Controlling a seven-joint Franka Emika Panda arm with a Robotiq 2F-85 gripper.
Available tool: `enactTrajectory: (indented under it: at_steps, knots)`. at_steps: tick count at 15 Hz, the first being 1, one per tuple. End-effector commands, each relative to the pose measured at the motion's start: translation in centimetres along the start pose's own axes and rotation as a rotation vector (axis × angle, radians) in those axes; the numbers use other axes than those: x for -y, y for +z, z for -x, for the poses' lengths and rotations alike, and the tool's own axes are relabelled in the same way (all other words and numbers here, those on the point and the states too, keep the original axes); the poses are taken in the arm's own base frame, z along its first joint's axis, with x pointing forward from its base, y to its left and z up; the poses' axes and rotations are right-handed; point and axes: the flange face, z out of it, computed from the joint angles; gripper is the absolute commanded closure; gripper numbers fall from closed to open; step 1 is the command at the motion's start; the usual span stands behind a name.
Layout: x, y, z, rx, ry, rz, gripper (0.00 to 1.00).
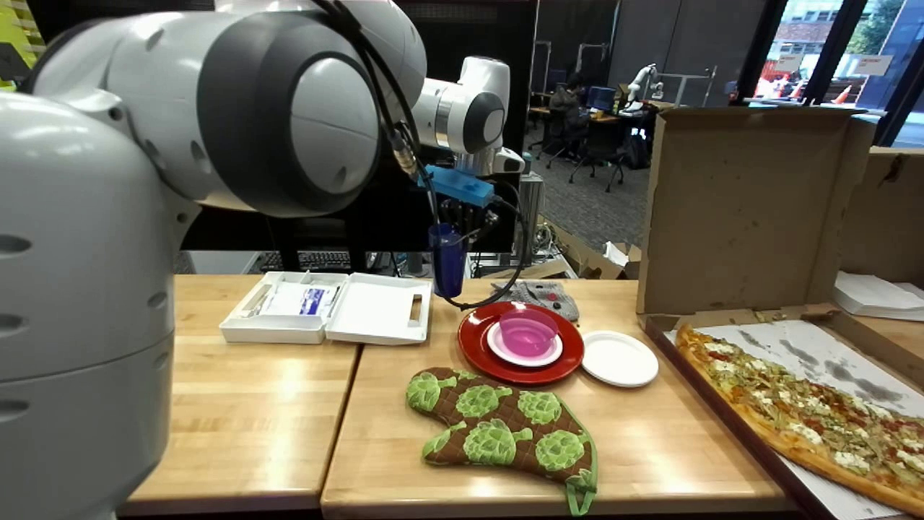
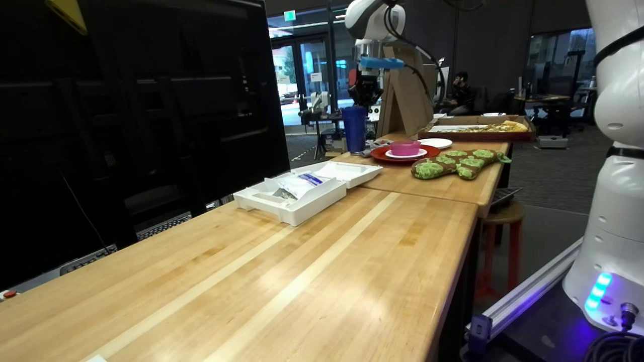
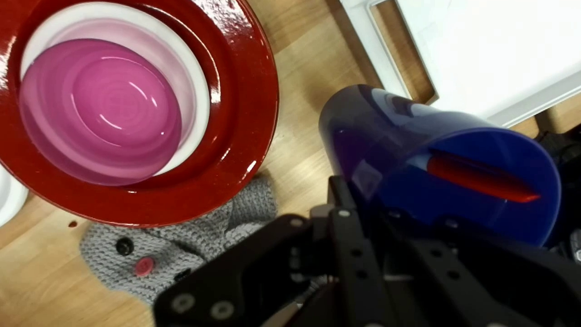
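close in, at the gripper (image 3: 363, 206), the fingers are held all but together, with the wall of the blue cup (image 3: 399, 131) seen pinched between them. upright in both exterior views, the cup is found at the rear of the table (image 1: 650, 455), between the open white case (image 1: 379, 309) and the red plate (image 3: 249, 113); whether the table is touched by its base cannot be told. inside, a red pen-like object (image 3: 481, 179) is seen at a lean. by the gripper, the grey knitted piece (image 3: 168, 259) is partly covered, in the wrist view, by the red plate's rim. on that plate, the pink bowl (image 3: 100, 109) is stacked over a small white plate (image 3: 202, 102). farther out, the quilted mitt (image 1: 498, 426) is laid flat, and the pizza (image 1: 808, 419) is framed by its box (image 1: 751, 217), lid raised. well beyond, a seated person (image 2: 460, 90) is glimpsed.
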Motion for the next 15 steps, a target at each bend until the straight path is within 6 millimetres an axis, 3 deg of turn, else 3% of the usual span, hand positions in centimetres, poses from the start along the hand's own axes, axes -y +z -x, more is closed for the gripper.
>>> enactTrajectory:
  at_steps: [1, 4, 7, 15]
  knots:
    - [0.0, 0.6, -1.0, 0.02, 0.015, 0.001, 0.98]
    - [0.0, 2.1, -1.5, 0.032, 0.017, 0.001, 0.98]
    - [-0.3, 2.4, -2.1, 0.036, 0.023, -0.002, 0.98]
    - [-1.9, -0.8, -3.3, 0.022, 0.044, -0.008, 0.98]
